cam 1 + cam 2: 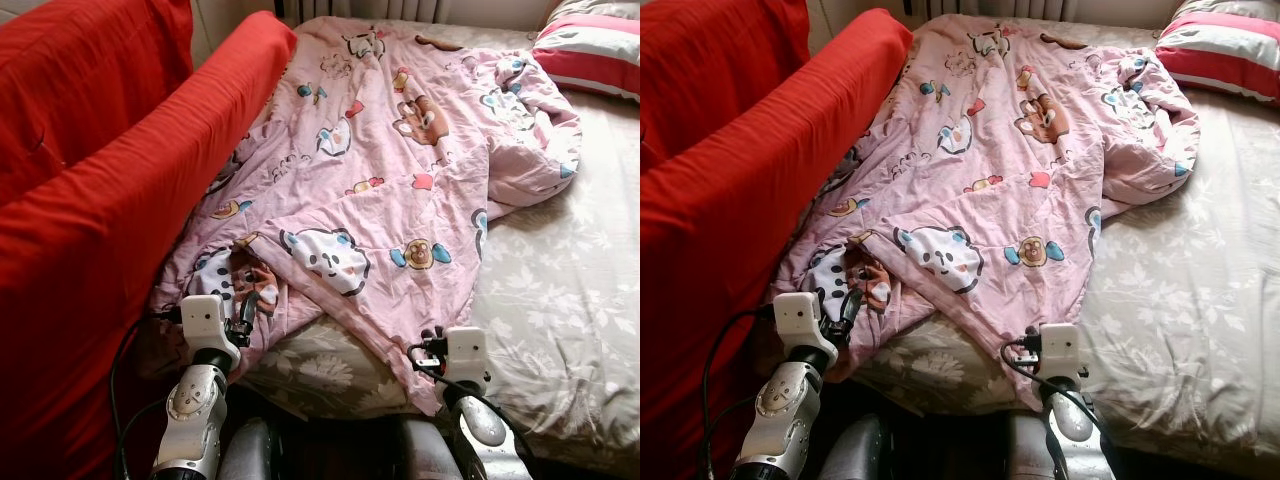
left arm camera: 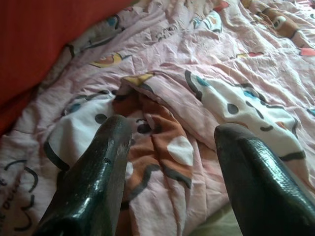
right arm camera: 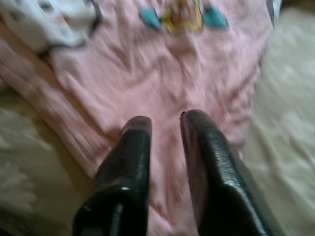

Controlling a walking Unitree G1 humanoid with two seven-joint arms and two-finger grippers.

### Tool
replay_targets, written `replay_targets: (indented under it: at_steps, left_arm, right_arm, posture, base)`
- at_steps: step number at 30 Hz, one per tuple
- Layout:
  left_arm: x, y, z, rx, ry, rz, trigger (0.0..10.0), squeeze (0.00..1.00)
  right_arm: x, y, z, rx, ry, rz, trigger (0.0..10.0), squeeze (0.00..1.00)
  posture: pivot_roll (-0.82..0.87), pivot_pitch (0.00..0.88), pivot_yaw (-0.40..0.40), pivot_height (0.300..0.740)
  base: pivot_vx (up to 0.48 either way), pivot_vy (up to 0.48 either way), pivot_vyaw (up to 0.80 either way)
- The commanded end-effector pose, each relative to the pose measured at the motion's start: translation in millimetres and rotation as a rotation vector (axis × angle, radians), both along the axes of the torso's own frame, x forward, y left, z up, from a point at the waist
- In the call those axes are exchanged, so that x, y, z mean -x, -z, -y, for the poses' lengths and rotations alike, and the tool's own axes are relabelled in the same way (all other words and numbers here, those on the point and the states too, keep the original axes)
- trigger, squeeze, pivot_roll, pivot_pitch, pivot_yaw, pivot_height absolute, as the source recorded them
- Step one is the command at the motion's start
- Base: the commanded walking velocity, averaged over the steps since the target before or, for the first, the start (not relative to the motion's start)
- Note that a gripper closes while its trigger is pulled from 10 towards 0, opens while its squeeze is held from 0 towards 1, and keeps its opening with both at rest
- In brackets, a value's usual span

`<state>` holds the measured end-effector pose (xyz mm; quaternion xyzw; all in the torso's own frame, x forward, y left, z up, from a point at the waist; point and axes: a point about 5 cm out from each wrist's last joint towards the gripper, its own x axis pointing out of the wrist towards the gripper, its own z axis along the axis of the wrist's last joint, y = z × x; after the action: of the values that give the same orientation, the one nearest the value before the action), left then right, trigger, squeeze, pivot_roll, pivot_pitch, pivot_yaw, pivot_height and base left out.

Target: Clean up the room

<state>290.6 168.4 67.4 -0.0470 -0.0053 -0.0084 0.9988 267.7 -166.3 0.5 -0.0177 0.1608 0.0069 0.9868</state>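
A pink cartoon-print blanket (image 1: 390,170) lies rumpled across the left half of a bed, its near edge bunched and folded over at the foot end, its far part reaching toward the headboard side and spilling in a crumpled lobe to the right. Beneath it, the floral beige bedsheet (image 1: 570,290) is bare on the robot's right. A red-and-white striped pillow (image 1: 590,45) sits at the far right corner of the bed, just beside the blanket's crumpled end. Along the robot's left, a large red cushion (image 1: 110,180) leans against the bed, overlapping the blanket's left edge and hiding part of it. The left gripper (image 2: 170,147) is at the blanket's near left corner, where the fabric is folded back on a brown and white cartoon patch; its two black fingers (image 2: 98,172) stand wide apart just above the cloth with nothing between them. The right gripper (image 3: 165,123) is at the near right corner of the blanket, close to where pink cloth meets the beige sheet; its fingers (image 3: 130,157) are drawn narrow with a slim gap, and the blurred wrist view does not settle whether any fabric is pinched there. Black cables (image 1: 125,370) loop beside the left arm
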Motion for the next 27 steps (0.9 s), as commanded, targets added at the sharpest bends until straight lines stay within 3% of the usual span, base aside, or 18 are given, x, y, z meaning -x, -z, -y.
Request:
replay_targets:
  at_steps: [1, 11, 16, 27]
  left_arm:
    - [3.1, 2, -2.3, -0.008, 0.003, -0.013, 10.0, 0.0]
    - [-1.4, -5, -5.4, -0.024, 0.015, -0.003, 10.0, 0.0]
    - [0.8, -13, -14.7, -0.048, 0.027, 0.008, 10.0, 0.0]
    - [6.6, -16, -19.4, -0.065, 0.048, -0.001, 10.0, 0.0]
  right_arm:
    - [3.2, 7, 1.3, 0.019, 0.005, -0.047, 10.0, 1.0]
    - [0.9, 18, 3.3, 0.039, 0.04, -0.138, 10.0, 1.0]
    - [-5.1, 19, 4.5, 0.044, 0.089, -0.175, 10.0, 1.0]
    - [-12.8, 12, 8.9, 0.014, 0.15, -0.145, 10.0, 1.0]
  posture:
    - [-0.06, 0.235, 0.04, 0.636]
    - [-0.03, 0.279, 0.05, 0.636]
    - [0.01, 0.323, 0.087, 0.636]
    - [0.01, 0.363, 0.109, 0.636]
  base:
    - [0.0, 0.0, 0.0]
    - [0.0, 0.0, 0.0]
    - [0.0, 0.0, 0.0]
    - [0.0, 0.0, 0.0]
